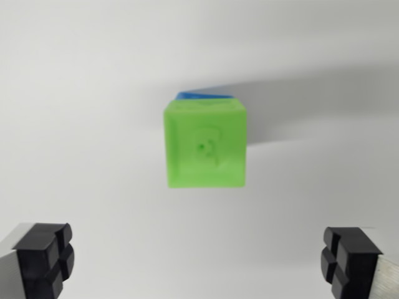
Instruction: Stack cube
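Claw (199, 261) spread wide, empty, green cube (205, 145) (atop a blue cube (198, 95)) centred beyond its fingertips.

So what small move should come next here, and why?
Probably a straight retreat upward, with the gripper kept open. The green cube appears to sit on the blue cube, only a sliver of which shows behind its top edge, and both fingers stand wide apart, clear of the stack. Any sideways motion could risk nudging it.
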